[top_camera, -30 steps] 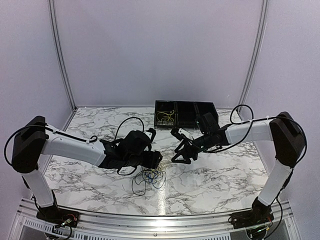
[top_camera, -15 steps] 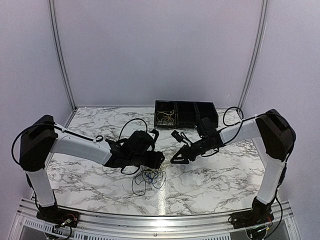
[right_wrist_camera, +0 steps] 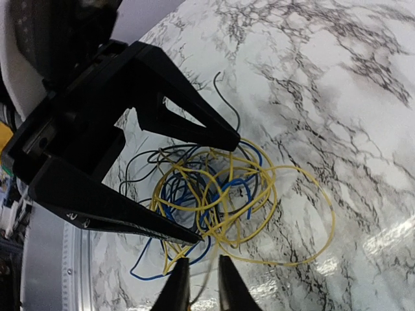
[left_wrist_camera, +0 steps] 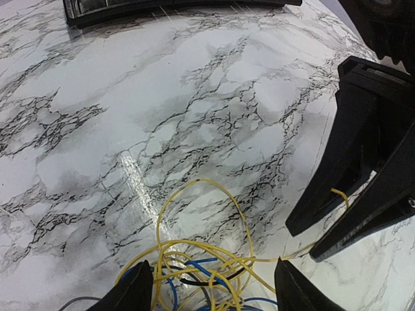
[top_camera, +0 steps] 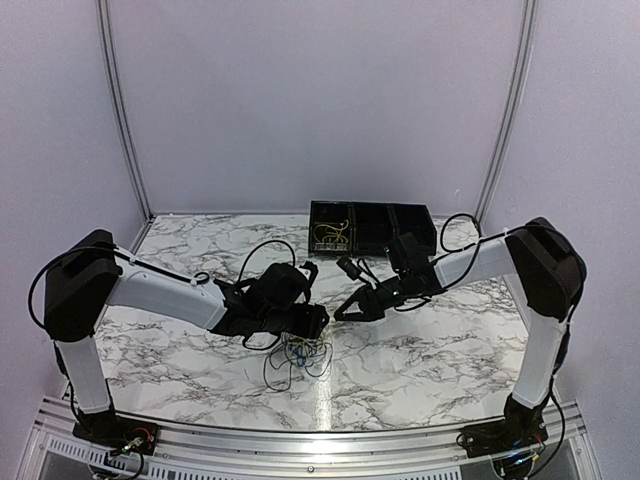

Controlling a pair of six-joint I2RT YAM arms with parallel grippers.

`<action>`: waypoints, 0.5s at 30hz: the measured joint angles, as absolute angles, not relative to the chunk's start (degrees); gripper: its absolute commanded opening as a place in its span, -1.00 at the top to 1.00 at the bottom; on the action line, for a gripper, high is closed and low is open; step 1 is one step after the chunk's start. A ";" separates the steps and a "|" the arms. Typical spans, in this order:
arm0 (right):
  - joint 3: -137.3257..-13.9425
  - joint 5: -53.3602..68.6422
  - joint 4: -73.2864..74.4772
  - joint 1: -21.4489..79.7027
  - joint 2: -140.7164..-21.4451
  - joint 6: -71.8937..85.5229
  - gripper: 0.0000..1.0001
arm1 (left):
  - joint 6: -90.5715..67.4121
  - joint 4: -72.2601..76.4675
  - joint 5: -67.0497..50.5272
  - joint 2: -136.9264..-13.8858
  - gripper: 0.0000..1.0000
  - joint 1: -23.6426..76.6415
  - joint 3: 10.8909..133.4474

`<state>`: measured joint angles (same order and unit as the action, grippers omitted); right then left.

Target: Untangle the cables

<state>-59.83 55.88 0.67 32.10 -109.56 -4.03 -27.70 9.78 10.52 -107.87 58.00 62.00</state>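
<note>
Top external: the cables [top_camera: 297, 355] lie tangled on the marble table [top_camera: 430, 350], beneath the left gripper [top_camera: 318, 322].
Left wrist: left jaws spread wide over the tangle.
Right wrist: right gripper [right_wrist_camera: 201, 285] almost closed around the yellow cable [right_wrist_camera: 332, 220].

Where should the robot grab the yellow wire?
Grab the yellow wire by its big loop that lies alone on the bare table, clear of the blue wire and black wire. Come straight down from the side away from the tangle, so only yellow gets pinched.
</note>
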 measured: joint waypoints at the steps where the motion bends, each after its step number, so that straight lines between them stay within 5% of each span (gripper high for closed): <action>1: -60.12 56.12 0.47 32.32 -109.80 -3.99 0.97 | -27.77 9.78 10.48 -107.87 -0.34 58.00 62.00; 9: -60.60 56.38 0.84 32.62 -109.82 -3.88 1.00 | -27.90 9.98 10.48 -107.90 -0.34 58.00 62.00; 15: -64.53 56.53 8.43 32.62 -105.19 -7.75 1.00 | -27.27 11.38 10.46 -110.06 -0.13 57.89 62.19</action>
